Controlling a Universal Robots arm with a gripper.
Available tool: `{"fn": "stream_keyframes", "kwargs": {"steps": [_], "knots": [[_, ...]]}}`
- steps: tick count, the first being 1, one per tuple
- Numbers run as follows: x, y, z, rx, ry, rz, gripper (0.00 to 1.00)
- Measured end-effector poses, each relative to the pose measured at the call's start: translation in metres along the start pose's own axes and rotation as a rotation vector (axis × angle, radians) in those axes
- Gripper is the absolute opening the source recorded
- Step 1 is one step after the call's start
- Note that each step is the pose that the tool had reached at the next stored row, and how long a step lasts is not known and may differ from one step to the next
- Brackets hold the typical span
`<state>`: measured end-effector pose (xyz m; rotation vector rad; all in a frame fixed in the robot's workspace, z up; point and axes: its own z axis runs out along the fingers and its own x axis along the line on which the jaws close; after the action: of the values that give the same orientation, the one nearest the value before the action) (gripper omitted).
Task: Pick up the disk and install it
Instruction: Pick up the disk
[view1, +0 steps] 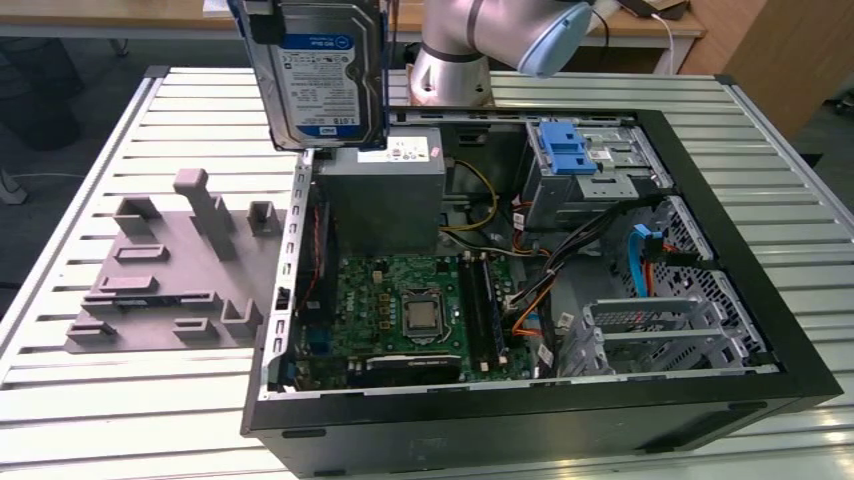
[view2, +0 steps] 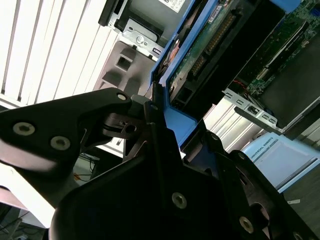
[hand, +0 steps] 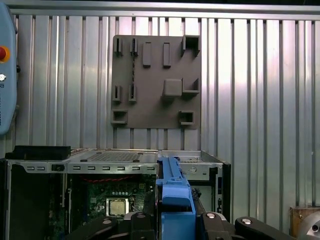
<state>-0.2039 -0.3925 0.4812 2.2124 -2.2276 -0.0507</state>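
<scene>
With black fingers (view2: 85, 120) clamped on its blue frame, holding the disk (view1: 324, 75) upright in the air. Hanging over the open computer case (view1: 534, 430) at its far corner, above the grey power supply (view1: 380, 195), probably not touching. Beside the case on the bench (view1: 120, 400), a grey fixture plate (view1: 167, 265).

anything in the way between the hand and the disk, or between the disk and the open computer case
Nothing visible. The hand is shut on the disk, gripping its blue frame and holding it upright in the air above the open case, near the grey box. The drive cage inside lies uncovered.
</scene>
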Motion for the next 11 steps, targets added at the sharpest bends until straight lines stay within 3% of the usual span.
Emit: {"fn": "stream_keyframes", "kwargs": {"steps": [11], "knots": [[0.0000, -0.0097, -0.0002, -0.0004, 0.0000, 0.000, 0.36]]}}
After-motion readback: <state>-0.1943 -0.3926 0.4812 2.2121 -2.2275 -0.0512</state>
